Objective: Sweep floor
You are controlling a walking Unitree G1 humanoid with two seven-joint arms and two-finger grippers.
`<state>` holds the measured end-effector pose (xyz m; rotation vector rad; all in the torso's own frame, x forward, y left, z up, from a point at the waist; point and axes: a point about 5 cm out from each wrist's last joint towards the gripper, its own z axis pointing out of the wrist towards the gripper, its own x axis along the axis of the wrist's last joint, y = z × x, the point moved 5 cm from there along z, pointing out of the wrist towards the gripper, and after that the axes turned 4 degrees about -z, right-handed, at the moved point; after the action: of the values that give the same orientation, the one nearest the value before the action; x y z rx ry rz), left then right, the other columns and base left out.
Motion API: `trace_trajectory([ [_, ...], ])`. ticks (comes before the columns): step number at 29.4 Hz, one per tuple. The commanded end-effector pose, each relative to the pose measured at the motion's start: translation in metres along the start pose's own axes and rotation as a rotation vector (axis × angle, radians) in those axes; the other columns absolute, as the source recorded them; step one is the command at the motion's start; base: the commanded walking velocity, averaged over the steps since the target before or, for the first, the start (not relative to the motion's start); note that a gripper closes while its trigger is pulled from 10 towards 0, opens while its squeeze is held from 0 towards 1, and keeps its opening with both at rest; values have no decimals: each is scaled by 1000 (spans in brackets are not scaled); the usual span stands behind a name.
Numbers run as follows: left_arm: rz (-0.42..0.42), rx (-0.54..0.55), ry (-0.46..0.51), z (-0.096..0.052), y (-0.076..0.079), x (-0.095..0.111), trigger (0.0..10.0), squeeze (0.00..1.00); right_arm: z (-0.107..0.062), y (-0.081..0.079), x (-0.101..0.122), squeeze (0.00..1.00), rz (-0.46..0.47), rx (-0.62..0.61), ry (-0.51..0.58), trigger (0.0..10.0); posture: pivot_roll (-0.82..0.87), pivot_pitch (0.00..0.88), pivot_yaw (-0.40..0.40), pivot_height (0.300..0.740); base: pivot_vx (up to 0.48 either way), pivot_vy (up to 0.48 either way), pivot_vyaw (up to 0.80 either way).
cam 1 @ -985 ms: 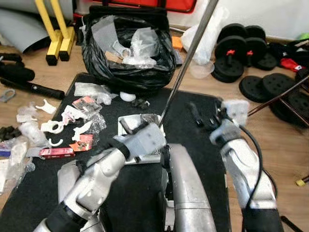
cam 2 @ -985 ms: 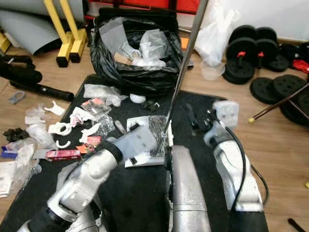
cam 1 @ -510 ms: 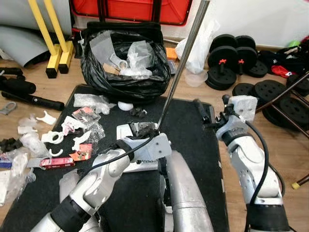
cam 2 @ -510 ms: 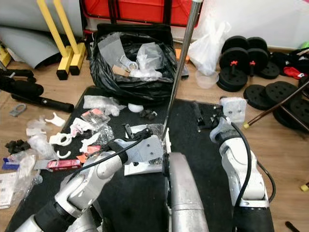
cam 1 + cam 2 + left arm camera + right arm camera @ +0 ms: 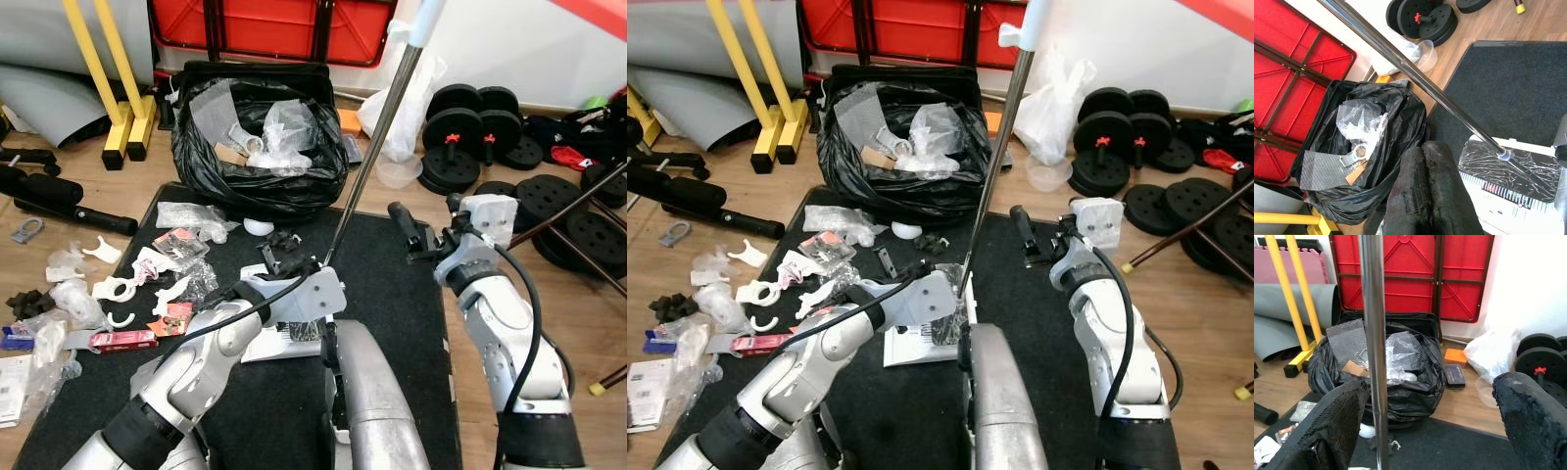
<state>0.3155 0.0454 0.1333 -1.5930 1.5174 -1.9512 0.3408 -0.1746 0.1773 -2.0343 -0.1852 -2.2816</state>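
Not much real change here. The whole view has tipped up over the last second, so that's the camera, not the stuff. The long shiny metal broom pole (image 5: pixel 367 162) still leans up from its white flat head wrapped in clear film (image 5: pixel 1513 169) on the black floor mat (image 5: pixel 392 284).

The left gripper (image 5: pixel 1425 161) is held high above the pole's foot, fingers pressed together with nothing between them. The right gripper (image 5: pixel 1430 396) stays spread wide, facing the pole without touching it.

White and pink plastic scraps (image 5: pixel 147 284) are still scattered left of the stuffed black bin bag (image 5: pixel 255 147), so I'd guess there's sweeping left.
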Motion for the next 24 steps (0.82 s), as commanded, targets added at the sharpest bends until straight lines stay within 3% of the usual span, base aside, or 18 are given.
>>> trace_trajectory([
  [1, -6, 3, -4, -2, 4, -3, 10000, 0, 1, 0, 0, 0, 2, -4, -6, 10000, -156, 85, -113, 515, 0, 0, 0],
  [15, -7, -1, 4, -2, 6, -3, 10000, 0, 2, -5, 3, 0, 17, 17, 5, 10000, -163, 72, -102, 560, 0, 0, 0],
  [17, -8, 1, 5, -2, 5, -4, 10000, 0, 4, -19, 2, 0, 39, 86, -6, 10000, -161, 71, -103, 575, 0, 0, 0],
  [20, -9, 1, 6, -2, 5, -4, 10000, 0, 2, -27, -1, 0, 33, 129, -21, 10000, -159, 69, -106, 585, 0, 0, 0],
  [24, -9, 1, 6, -2, 5, -4, 10000, 0, -8, -55, -11, 0, 3, 303, -78, 10000, -161, 68, -111, 605, 0, 0, 0],
])
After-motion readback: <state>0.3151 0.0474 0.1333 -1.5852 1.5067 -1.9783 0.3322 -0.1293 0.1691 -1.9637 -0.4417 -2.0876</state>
